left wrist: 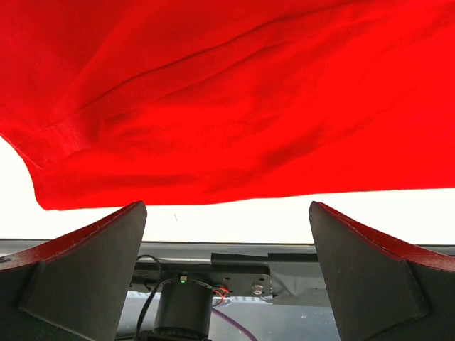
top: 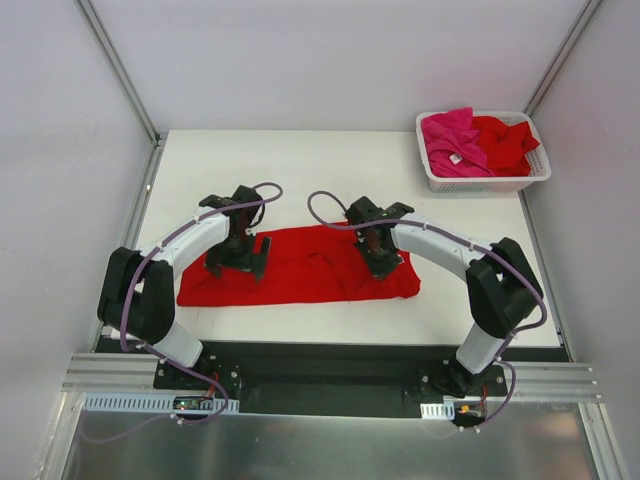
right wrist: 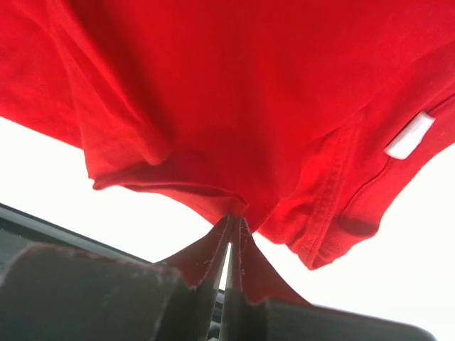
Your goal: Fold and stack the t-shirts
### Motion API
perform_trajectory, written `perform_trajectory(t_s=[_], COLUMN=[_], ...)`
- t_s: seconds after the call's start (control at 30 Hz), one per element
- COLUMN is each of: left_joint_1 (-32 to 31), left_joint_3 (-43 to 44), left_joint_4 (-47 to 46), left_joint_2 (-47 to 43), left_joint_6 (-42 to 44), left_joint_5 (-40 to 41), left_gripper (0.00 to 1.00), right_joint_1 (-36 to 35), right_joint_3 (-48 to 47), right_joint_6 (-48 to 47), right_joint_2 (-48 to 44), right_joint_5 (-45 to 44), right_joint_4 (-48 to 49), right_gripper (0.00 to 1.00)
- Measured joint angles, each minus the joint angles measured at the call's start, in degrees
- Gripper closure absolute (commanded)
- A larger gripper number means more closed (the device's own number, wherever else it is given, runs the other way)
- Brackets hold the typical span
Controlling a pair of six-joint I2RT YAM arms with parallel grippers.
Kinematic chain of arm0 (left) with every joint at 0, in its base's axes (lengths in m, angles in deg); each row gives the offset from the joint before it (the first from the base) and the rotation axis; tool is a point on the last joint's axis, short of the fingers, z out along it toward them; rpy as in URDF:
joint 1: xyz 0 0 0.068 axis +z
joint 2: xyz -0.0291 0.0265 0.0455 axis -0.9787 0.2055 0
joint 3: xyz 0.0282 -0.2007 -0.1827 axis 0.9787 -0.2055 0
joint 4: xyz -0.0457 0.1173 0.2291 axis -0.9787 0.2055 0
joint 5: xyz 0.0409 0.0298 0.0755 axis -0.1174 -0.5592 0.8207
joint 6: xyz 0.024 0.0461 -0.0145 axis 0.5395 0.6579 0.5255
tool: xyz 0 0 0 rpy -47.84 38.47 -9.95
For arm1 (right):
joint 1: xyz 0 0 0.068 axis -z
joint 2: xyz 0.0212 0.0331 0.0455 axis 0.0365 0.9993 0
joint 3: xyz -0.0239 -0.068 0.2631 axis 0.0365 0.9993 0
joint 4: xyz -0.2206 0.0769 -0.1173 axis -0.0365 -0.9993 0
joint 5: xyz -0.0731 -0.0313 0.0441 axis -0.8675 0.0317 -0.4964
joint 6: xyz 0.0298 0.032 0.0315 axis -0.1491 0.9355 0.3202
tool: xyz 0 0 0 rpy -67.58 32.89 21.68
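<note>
A bright red t-shirt [top: 310, 270] lies spread as a long strip across the middle of the table. My left gripper [top: 238, 262] hovers over its left part, open. In the left wrist view its fingers [left wrist: 92, 263] stand wide apart with nothing between them, just short of the shirt's near edge [left wrist: 227, 106]. My right gripper [top: 380, 262] sits at the shirt's right part, shut on a pinch of the red hem [right wrist: 235, 220]. A small white label [right wrist: 409, 135] shows on the cloth nearby. A magenta t-shirt [top: 452, 140] and another red t-shirt [top: 505, 140] lie in the basket.
The white slotted basket [top: 485, 185] stands at the table's back right corner. White walls close in the table on the left, back and right. The arms' black base rail [top: 320, 375] runs along the near edge.
</note>
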Motion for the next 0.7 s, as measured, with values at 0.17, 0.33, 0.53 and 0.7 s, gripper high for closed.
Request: perform_trajectory(t_s=[0.17, 0.33, 0.53, 0.7], left_joint_1=[0.0, 0.0, 0.0, 0.0], left_joint_3=[0.0, 0.0, 0.0, 0.0], left_joint_4=[0.0, 0.0, -0.1, -0.4], left_joint_2=[0.2, 0.7, 1.0, 1.0], left_joint_6=[0.0, 0.0, 0.2, 0.3], left_joint_5=[0.0, 0.0, 0.0, 0.1], left_gripper=[0.01, 0.01, 0.00, 0.01], right_joint_1=[-0.7, -1.3, -1.9, -2.3], right_joint_3=[2.1, 3.4, 4.3, 5.3], right_joint_6=[-0.1, -0.1, -0.2, -0.5], right_joint_2=[-0.6, -1.4, -2.6, -3.6], right_joint_5=[-0.2, -0.6, -1.7, -2.9], right_joint_4=[-0.8, -1.7, -3.3, -4.7], right_gripper=[0.94, 0.91, 0.71, 0.58])
